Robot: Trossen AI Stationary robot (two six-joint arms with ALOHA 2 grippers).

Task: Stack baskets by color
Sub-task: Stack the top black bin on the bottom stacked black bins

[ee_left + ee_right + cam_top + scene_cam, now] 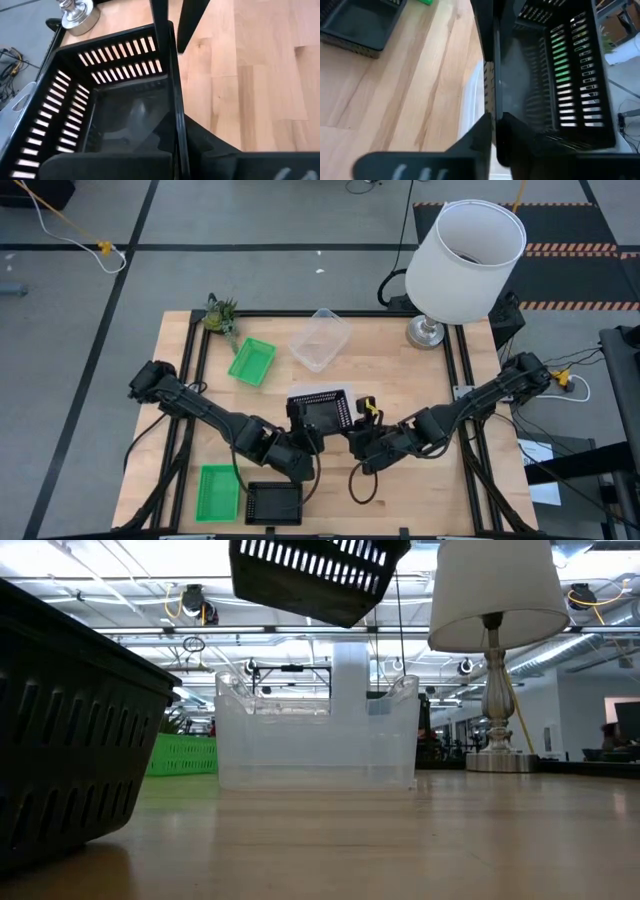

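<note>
A black mesh basket [320, 412] hangs in the air over the middle of the table, between my two grippers. My left gripper [306, 432] is shut on one of its side walls. My right gripper [357, 435] is just starting to open at the other end of that wall, one finger [159, 15] inside the basket and one [194, 20] outside. A second black basket [274, 502] and a green basket [218, 490] rest on their bases near the front edge. Another green basket [251, 361] and a clear basket [320, 340] stand farther back. My left gripper holds the black basket by one side wall [175, 115], at the end toward the table's left. One finger [100, 162] is inside the basket and one [235, 160] outside. The fingers slant down from the near left and lie along the wall. The basket [315, 575] is lifted clear and tilted.
A large white lamp [465, 260] stands at the back right corner and a small green plant [220, 313] at the back left. In the low view the clear basket [318, 735] sits below and behind the lifted one. Bare wood lies to the right of the grippers.
</note>
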